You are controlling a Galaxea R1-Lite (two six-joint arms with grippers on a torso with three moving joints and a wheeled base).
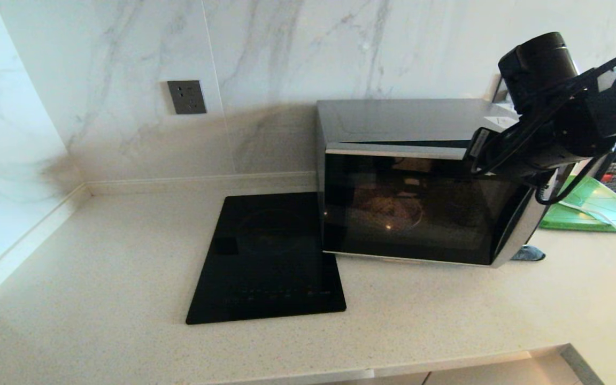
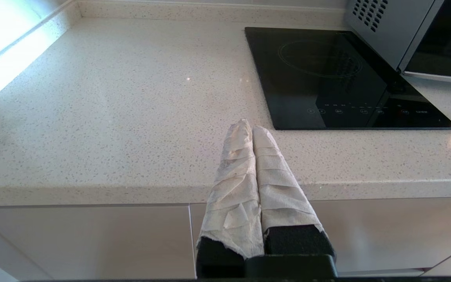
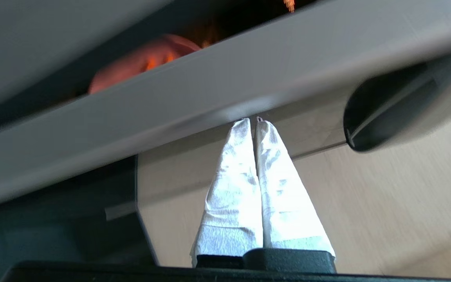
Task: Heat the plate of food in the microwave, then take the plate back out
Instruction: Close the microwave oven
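Microwave [image 1: 415,208]: door slightly ajar, plate of food [image 1: 388,208] inside. My right gripper [image 3: 253,120]: fingers together at handle. Left gripper [image 2: 251,127]: fingers together, parked.

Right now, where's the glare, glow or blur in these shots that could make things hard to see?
Head view: the microwave door is dark glass, the plate of food only a dim warm glow. Left wrist view: bright window glare at the counter's far corner, light spots beside the cooktop. Right wrist view: smeared, the right gripper close to the microwave door.
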